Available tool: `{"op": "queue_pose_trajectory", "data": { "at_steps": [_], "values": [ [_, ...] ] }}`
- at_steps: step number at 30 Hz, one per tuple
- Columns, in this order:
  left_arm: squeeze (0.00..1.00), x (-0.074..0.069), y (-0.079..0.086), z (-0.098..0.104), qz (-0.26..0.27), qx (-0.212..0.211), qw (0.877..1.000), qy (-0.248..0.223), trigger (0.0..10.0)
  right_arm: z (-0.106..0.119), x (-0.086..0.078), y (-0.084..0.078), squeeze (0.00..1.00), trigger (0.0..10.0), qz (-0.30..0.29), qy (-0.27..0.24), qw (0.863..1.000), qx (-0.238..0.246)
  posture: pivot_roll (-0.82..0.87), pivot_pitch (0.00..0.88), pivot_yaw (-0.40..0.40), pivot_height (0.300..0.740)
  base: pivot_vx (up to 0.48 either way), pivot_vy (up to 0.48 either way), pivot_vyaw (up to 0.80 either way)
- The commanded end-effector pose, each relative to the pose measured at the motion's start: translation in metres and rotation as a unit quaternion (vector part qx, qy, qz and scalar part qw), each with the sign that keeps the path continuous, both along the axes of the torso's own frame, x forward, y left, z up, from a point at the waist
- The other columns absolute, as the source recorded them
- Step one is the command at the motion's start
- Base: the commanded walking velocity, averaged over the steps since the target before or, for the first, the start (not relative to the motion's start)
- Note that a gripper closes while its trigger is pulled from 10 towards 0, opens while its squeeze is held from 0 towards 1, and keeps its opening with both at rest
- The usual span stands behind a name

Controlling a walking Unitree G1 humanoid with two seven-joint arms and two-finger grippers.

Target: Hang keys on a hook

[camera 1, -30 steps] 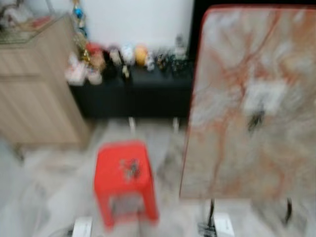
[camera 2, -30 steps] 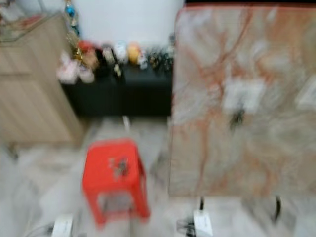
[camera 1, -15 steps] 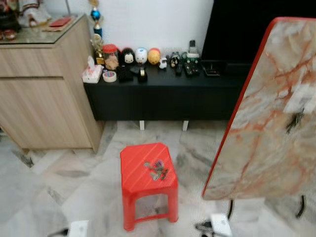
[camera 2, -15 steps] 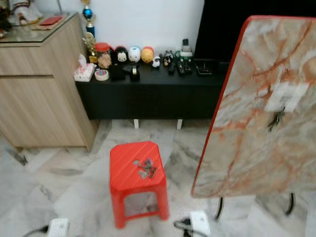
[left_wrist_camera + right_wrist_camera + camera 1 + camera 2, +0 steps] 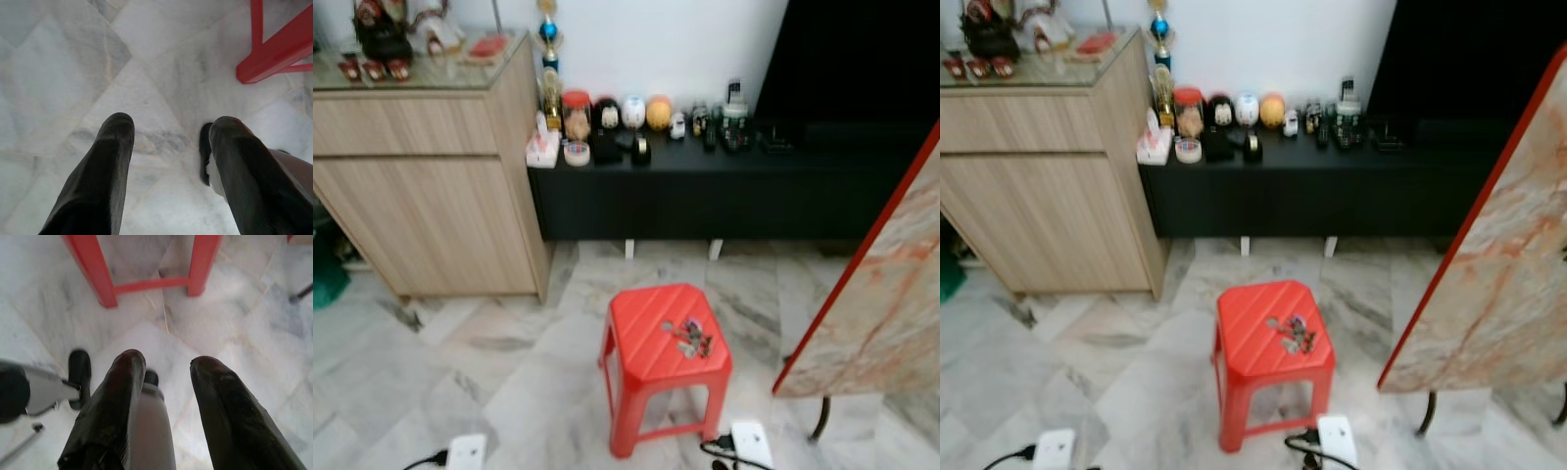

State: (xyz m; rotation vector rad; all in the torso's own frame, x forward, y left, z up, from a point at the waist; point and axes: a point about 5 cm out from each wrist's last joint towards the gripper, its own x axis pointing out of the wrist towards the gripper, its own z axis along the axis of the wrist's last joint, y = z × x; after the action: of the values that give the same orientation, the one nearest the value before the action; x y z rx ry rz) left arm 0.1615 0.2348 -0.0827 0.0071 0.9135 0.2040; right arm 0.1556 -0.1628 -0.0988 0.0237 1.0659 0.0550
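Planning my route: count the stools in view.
1. The red stool stands on the floor before the black bench, keys on its seat.

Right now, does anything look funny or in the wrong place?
Yes. A bunch of keys lies loose on the red stool, not on a hook. Beside it, a marble-patterned tabletop stands tipped up on edge.

Glossy red plastic stool (image 5: 661,357) — polished marble floor (image 5: 509,392) — wood-grain cabinet (image 5: 431,196).
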Motion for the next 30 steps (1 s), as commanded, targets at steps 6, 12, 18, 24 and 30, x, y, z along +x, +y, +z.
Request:
{"op": "queue_pose_trajectory", "data": {
  "at_steps": [6,12,18,24,30],
  "values": [
    [0.0,0.0001,0.0012,0.0006,0.004,-0.004,1.0,-0.007,10.0,0.0036,0.0088,0.0005,0.0,10.0,0.0,-0.013,1.0,0.002,0.07,0.0,-0.066,0.74,0.0,0.0,0.0],
    [0.0,0.0005,0.0007,0.0008,0.003,-0.007,1.0,-0.009,10.0,0.0037,0.009,0.0011,0.0,10.0,0.0,-0.014,1.0,0.003,0.07,0.0,-0.064,0.74,0.0,0.0,0.0],
    [0.0,0.0004,0.0013,0.001,0.002,-0.006,1.0,-0.01,10.0,0.0035,0.0088,0.0018,0.0,10.0,-0.001,-0.013,1.0,0.004,0.07,0.0,-0.062,0.74,0.0,0.0,0.0],
    [0.0,0.001,0.0015,0.0014,0.001,-0.005,1.0,-0.011,10.0,0.0043,0.01,0.0021,0.0,10.0,0.007,-0.021,1.0,0.001,0.07,0.0,-0.061,0.74,0.0,0.0,0.1],
    [0.0,0.0036,0.0014,0.0026,0.001,-0.006,1.0,-0.016,10.0,0.004,0.0095,0.0021,0.0,10.0,-0.002,-0.02,1.0,0.004,0.07,0.0,-0.062,0.74,0.04,0.0,0.58]
  ]
}}
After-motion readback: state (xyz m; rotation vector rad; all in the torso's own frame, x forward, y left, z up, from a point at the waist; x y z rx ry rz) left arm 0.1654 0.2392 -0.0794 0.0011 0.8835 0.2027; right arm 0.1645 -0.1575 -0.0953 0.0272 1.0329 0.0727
